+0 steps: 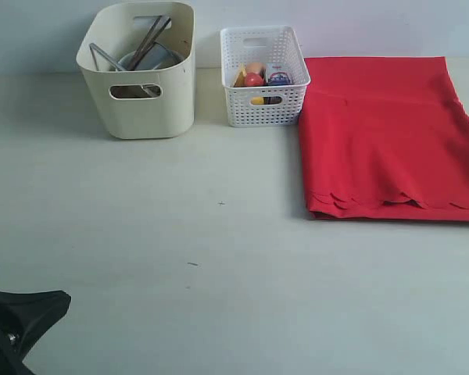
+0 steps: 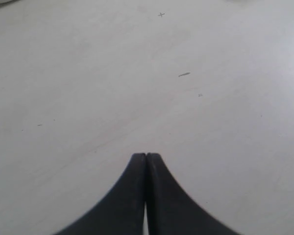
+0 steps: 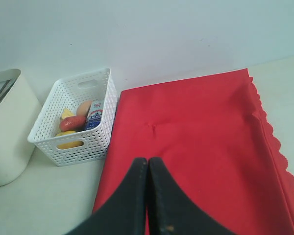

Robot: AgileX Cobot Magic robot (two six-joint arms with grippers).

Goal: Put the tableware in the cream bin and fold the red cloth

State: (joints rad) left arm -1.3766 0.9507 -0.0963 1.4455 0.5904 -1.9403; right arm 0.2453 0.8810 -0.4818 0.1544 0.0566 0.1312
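The cream bin (image 1: 144, 109) stands at the back left, and its wall (image 3: 7, 142) also shows in the right wrist view. Inside it lie tableware pieces: dark chopsticks (image 1: 150, 37), a steel knife (image 1: 103, 56) and a grey round vessel (image 1: 152, 59). The red cloth (image 1: 387, 137) lies flat at the right, with layered scalloped edges (image 1: 399, 201) toward the front. My left gripper (image 1: 62, 299) is shut and empty low over bare table (image 2: 146, 155) at the front left. Shut and empty too, my right gripper (image 3: 148, 160) is held high, pointing toward the red cloth (image 3: 196, 122).
A white lattice basket (image 1: 264, 105) holding food items stands between the bin and the cloth, touching the cloth's corner (image 3: 83, 147). A pale wall runs behind everything. The table surface (image 1: 219, 258) is pale with a few small marks.
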